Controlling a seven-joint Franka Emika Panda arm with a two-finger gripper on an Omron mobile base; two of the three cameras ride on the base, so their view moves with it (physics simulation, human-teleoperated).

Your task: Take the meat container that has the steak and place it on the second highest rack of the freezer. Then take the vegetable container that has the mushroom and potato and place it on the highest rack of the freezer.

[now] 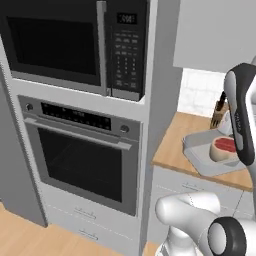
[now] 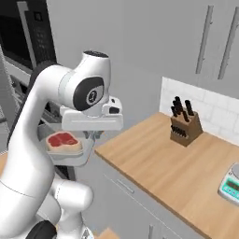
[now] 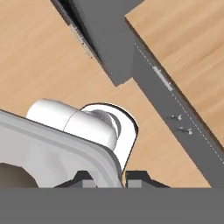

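Observation:
The meat container (image 2: 74, 158) is a shallow grey tray that hangs in the air just left of the counter's end. The red steak (image 2: 63, 142) with its pale fat edge lies in it. My gripper (image 2: 92, 136) reaches down from the hand and is shut on the tray's right rim. In the hand view the grey rim (image 3: 98, 153) runs between my gripper (image 3: 111, 177) tips, with the floor far below. The left base view shows the meat container (image 1: 200, 152) and steak (image 1: 223, 147) partly behind my arm. The freezer's racks and the vegetable container are out of view.
A wall oven (image 1: 82, 155) and microwave (image 1: 65, 45) stand to the left, beside a tall grey panel (image 1: 12, 170). The wooden counter (image 2: 177, 163) carries a knife block (image 2: 184, 123) and a scale (image 2: 231, 184). Cabinet fronts run below the counter.

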